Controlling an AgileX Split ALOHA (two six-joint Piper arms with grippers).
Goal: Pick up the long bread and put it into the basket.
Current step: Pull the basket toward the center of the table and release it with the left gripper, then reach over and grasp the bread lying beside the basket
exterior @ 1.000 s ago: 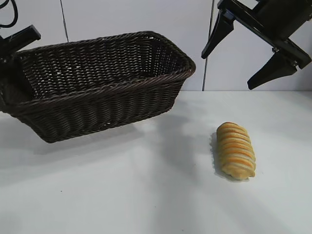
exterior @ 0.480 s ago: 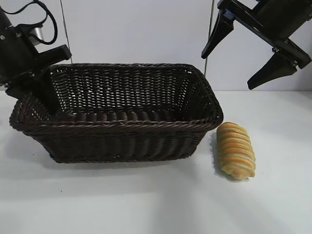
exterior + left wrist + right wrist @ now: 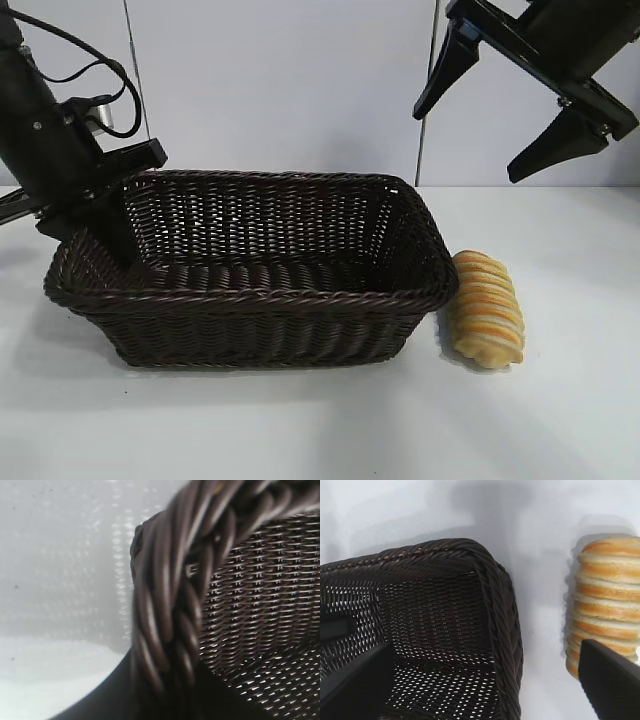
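Observation:
The basket [image 3: 262, 291], dark brown wicker, sits on the white table at centre left. My left gripper [image 3: 108, 228] is shut on the braided rim [image 3: 170, 605] at the basket's left end, one finger inside and one outside. The long bread [image 3: 487, 308], golden with orange and cream ridges, lies on the table just right of the basket's right end. My right gripper [image 3: 468, 147] hangs open high above the bread with nothing in it. In the right wrist view the basket's corner [image 3: 502, 615] and the bread [image 3: 607, 605] lie between its spread fingers [image 3: 612, 680].
The white table [image 3: 560, 420] runs out in front of and to the right of the bread. A pale wall with vertical seams [image 3: 300, 90] stands behind. A black cable [image 3: 95, 75] loops off the left arm.
The left arm has carried the basket rightward and down, from raised and tilted at the left to level on the table beside the bread. The right arm has not moved.

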